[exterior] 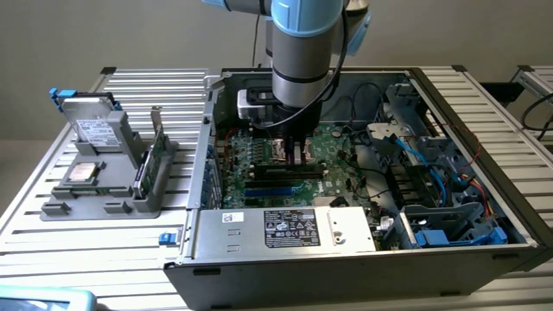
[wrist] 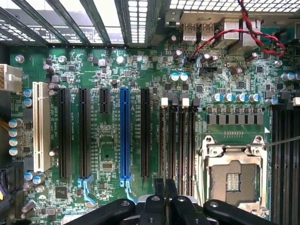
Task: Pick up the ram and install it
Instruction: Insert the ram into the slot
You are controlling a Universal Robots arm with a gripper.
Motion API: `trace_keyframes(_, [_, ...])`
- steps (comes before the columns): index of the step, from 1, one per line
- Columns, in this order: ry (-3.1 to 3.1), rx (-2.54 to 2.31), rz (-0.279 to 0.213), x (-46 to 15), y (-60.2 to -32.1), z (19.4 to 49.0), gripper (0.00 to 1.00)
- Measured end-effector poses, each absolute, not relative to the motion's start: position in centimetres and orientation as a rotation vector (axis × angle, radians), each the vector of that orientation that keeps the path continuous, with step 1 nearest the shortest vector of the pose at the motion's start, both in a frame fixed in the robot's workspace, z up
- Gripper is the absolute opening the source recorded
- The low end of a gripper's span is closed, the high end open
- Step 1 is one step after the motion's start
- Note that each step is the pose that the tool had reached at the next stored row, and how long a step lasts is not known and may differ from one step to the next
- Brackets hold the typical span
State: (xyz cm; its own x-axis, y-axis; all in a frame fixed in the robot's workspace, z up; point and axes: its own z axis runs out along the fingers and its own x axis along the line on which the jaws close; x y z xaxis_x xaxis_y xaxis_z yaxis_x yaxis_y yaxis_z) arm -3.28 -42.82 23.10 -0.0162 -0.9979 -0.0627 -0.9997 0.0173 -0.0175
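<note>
Wrist view, gripper (wrist: 165,183) pinched shut over memory slots (wrist: 177,140), ram's place unclear

Grey arm (exterior: 298,61), black gripper (wrist: 165,187) (blue cap (exterior: 307,16))

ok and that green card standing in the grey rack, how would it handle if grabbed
The green card looks like a thin, flat circuit board, so it is probably stiff and light. It stands on edge in the grey rack, so a sideways push would likely tip it.
</note>
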Motion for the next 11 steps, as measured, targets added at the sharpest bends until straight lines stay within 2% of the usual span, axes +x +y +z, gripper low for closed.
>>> trace_keyframes(11, [2.193, -2.17, 0.05, -3.25, -42.84, 23.01, 0.13])
